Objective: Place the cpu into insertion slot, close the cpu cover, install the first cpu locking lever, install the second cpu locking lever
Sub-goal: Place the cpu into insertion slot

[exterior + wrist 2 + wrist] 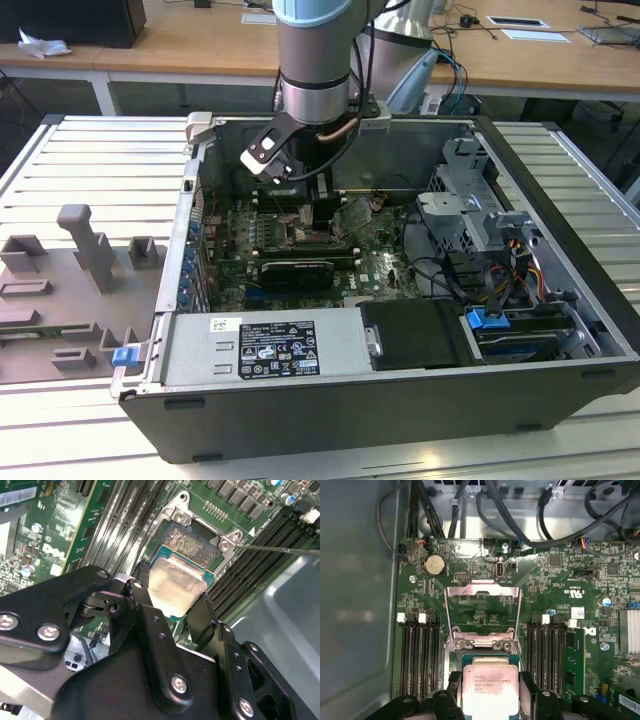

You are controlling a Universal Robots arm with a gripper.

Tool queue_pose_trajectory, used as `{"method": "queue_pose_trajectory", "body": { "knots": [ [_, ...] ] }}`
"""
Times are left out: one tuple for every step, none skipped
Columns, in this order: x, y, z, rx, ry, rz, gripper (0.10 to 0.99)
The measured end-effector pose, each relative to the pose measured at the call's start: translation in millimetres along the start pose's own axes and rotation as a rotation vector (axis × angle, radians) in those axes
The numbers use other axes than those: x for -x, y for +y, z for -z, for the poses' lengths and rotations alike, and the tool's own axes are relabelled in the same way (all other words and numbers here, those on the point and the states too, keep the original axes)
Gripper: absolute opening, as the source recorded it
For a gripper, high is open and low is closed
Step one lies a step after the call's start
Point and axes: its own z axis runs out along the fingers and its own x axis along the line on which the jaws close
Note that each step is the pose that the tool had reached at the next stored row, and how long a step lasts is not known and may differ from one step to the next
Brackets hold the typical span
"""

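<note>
My gripper (490, 682) is shut on the cpu (487, 687), a pale silver square chip on a green base, with a black finger on each of two opposite sides. In the second wrist view the cpu (177, 585) hangs tilted just over one edge of the insertion slot (194, 544), whose grey centre is bare. The cpu cover (482, 592), a silvery frame with a cut-out middle, stands flipped open beyond the slot. A thin metal locking lever (280, 549) juts out from the slot's corner. In the exterior view the gripper (303, 205) is low inside the computer case, above the motherboard.
Long black memory slots (420, 655) flank the socket on both sides. Black cables (470, 510) run along the board's far edge. The grey case wall (355, 605) is close by. A drive cage (480, 220) and a power supply (265, 345) fill the exterior view's right and front.
</note>
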Motion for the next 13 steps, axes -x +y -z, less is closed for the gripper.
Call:
{"method": "queue_pose_trajectory", "body": {
  "knots": [
    [-0.6,-1.4,-2.7,0.000,0.0000,0.000,0.541],
    [-1.0,-2.5,-5.2,0.000,0.0001,0.000,0.541],
    [-1.3,-3.2,-7.0,0.000,0.0000,0.000,0.541],
    [-2.0,-4.5,-10.1,0.000,0.0000,0.000,0.541],
    [-2.5,-5.3,-11.8,0.000,0.0001,0.000,0.541],
    [-2.9,-6.0,-13.6,0.000,0.0000,0.000,0.541],
    [-3.7,-7.4,-16.7,0.000,0.0000,0.000,0.541],
    [-4.6,-7.8,-20.9,-0.001,0.0001,0.000,0.541],
    [-5.8,-8.1,-23.9,-0.003,-0.0001,-0.001,0.541],
    [-6.1,-8.2,-24.8,-0.004,-0.0002,-0.002,0.541],
    [-6.4,-8.2,-25.9,-0.004,-0.0002,-0.003,0.541],
    [-6.7,-8.3,-26.6,-0.004,-0.0002,-0.003,0.541],
    [-7.3,-8.2,-27.4,-0.005,-0.0004,-0.003,0.541]
  ]
}}
